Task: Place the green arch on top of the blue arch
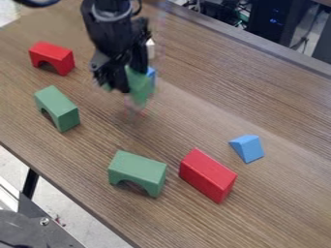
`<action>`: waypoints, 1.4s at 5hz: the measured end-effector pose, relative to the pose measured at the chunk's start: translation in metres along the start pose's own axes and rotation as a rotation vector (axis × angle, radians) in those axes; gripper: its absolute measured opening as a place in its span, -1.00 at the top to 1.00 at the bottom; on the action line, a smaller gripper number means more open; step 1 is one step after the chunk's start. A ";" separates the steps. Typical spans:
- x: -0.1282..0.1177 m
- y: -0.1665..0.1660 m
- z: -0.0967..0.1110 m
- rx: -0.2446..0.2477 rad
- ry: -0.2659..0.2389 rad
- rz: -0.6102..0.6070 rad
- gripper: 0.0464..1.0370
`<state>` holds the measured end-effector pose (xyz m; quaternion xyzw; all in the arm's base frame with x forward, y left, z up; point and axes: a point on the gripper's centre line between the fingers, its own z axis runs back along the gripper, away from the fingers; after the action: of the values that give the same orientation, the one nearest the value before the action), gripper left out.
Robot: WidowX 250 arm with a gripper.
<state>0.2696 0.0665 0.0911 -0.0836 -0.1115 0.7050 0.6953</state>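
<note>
In the camera view, a black gripper (130, 81) is hanging at upper centre-left, pinching a blurred green block (140, 88); a piece of blue (150, 73) is showing just behind, its shape mostly hidden. Smooth green arches are standing at left (58, 107) and lower centre-left (138, 170), a red arch (53, 56) at upper left. A solid-looking red block (208, 173) and a blue wedge (248, 147) are resting lower right on the wood-grained table (259, 101).

Held in the jaws, tilt unclear: a green block (140, 87), smooth-sided, blurred. Partly hidden just beside the jaws: a blue block (151, 72), shape and pose unclear.
</note>
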 end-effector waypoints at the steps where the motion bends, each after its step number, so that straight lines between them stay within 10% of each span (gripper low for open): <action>1: -0.001 -0.021 0.013 -0.053 0.009 -0.001 -0.02; 7: 0.028 -0.047 -0.014 0.040 -0.010 0.023 -0.02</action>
<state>0.3179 0.0954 0.0919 -0.0678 -0.0999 0.7155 0.6881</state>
